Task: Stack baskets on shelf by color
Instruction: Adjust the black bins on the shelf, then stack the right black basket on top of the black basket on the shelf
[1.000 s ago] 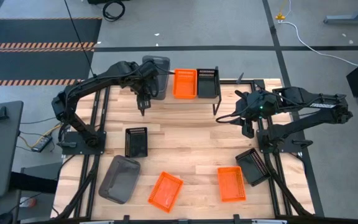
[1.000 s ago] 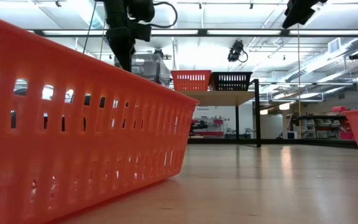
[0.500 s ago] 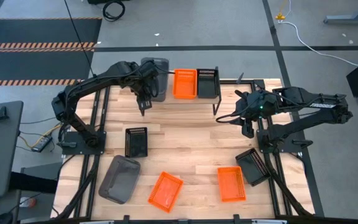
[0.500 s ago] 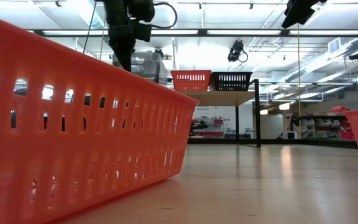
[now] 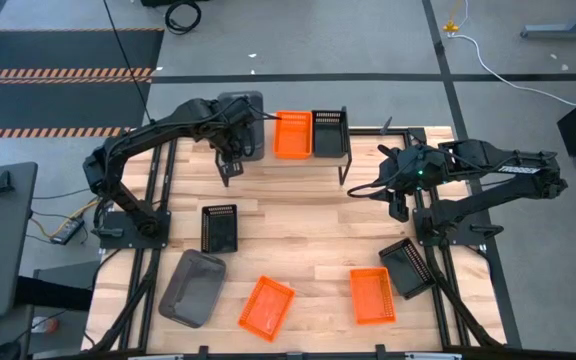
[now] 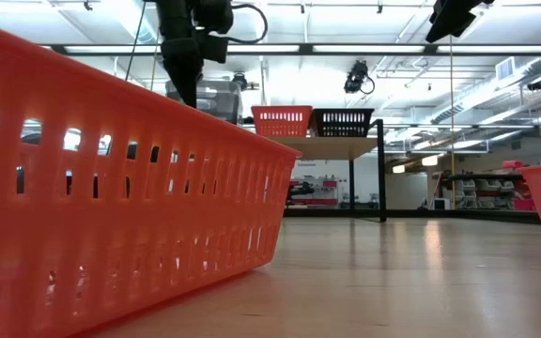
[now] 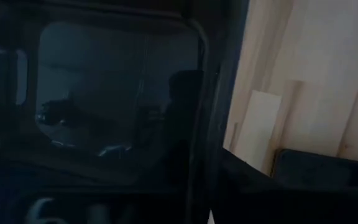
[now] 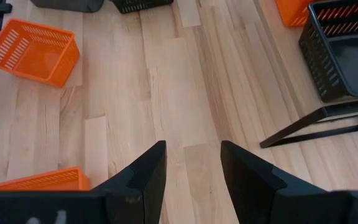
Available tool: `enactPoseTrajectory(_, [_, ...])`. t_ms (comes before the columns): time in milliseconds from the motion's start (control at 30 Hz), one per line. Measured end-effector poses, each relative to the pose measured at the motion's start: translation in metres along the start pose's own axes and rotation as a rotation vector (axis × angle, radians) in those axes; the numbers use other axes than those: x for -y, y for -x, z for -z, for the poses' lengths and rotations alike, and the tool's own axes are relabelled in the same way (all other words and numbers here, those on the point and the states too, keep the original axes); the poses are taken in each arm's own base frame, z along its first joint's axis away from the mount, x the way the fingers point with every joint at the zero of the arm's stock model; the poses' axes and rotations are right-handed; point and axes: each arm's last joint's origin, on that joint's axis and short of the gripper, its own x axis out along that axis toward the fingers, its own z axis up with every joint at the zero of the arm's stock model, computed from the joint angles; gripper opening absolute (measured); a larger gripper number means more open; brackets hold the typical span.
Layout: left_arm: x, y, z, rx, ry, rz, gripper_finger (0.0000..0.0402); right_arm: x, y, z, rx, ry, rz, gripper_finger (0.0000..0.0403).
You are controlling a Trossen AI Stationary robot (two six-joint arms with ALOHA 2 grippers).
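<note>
The shelf (image 6: pixel 336 146) stands at the table's far edge. It carries a grey basket (image 5: pixel 248 115) on the left, an orange basket (image 5: pixel 291 133) in the middle and a black basket (image 5: pixel 328 132) on the right. The grey one (image 6: pixel 219 94) rises higher than its neighbours. My left gripper (image 5: pixel 227 172) hangs at the grey basket's near left corner, pointing down (image 6: pixel 184 89). A dark surface covers most of its wrist view, and I cannot tell whether the gripper touches the grey basket. My right gripper (image 8: pixel 191 168) hovers open over bare table on the right (image 5: pixel 399 206).
Loose on the table lie a black basket (image 5: pixel 219 227), a grey basket (image 5: pixel 192 288), two orange baskets (image 5: pixel 267 307) (image 5: pixel 372 295) and another black basket (image 5: pixel 406 267). One orange basket (image 6: pixel 111 188) stands right before the low camera.
The shelf with its three baskets has slid a little toward the table's left edge. My left gripper has gone the same way, slightly left and toward the far edge, staying at the grey basket's corner.
</note>
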Motion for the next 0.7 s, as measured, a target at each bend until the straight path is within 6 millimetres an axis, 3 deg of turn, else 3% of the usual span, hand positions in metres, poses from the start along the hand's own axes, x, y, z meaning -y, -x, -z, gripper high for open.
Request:
enactPoseTrajectory(433, [0.006, 0.003, 0.001, -0.015, -0.042, 0.01, 0.0082, 0.0, 0.0, 0.0, 0.0, 0.0, 0.0, 0.0159])
enactPoseTrajectory(700, [0.008, 0.037, -0.007, 0.051, -0.045, -0.004, 0.0091, 0.0, 0.0, 0.0, 0.0, 0.0, -0.002, 0.0159])
